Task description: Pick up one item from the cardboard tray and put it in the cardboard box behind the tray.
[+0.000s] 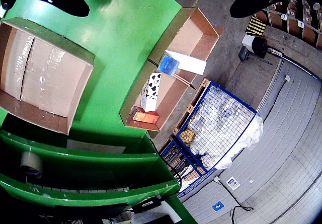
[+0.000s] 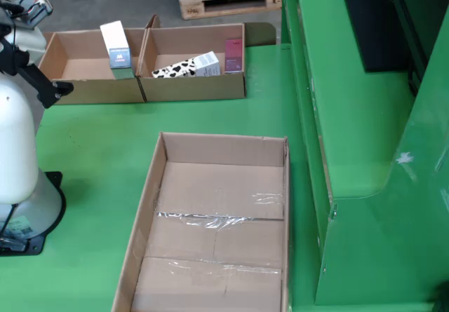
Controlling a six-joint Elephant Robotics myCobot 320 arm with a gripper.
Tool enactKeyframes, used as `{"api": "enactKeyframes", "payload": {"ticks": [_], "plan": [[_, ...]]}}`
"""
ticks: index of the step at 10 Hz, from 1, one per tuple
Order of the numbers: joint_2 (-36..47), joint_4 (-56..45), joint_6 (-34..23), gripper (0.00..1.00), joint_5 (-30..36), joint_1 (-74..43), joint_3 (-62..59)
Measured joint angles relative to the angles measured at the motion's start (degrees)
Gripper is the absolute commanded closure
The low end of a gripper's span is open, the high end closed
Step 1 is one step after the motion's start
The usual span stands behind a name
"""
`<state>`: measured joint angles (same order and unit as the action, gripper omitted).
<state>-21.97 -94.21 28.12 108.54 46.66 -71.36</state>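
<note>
A two-compartment cardboard tray [image 1: 132, 99] [image 2: 193, 90] holds a white box with a blue end [image 1: 173, 63] [image 2: 116, 45], a cow-patterned carton [image 1: 151, 90] [image 2: 186, 66] and a small red box [image 1: 145, 116] [image 2: 233, 55]. A large, empty open cardboard box [image 1: 40, 75] [image 2: 217, 221] lies apart from the tray on the green table. My gripper [image 1: 160, 10] shows only as two dark fingers at the top of the moving view, wide apart, nothing between them, high above the table. In the still view the arm's head [image 2: 31, 0] is at the far left, near the tray's left end.
The arm's white base [image 2: 17, 151] stands at the left of the still view. A raised green ledge [image 2: 351, 116] runs along the right. A tape roll [image 1: 31, 164] sits on a green shelf. A blue wire cage [image 1: 216, 128] stands on the floor beyond the tray.
</note>
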Motion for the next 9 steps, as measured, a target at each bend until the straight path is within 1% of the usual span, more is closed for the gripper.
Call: {"api": "enactKeyframes", "payload": {"ticks": [3,5,9], "plan": [[0.0,-6.4,0.0,0.0,0.0,-0.3,-8.1],[0.1,-6.7,0.0,0.0,0.0,-0.3,-12.8],[0.2,-6.7,0.0,0.0,0.0,-0.3,-13.4]]}}
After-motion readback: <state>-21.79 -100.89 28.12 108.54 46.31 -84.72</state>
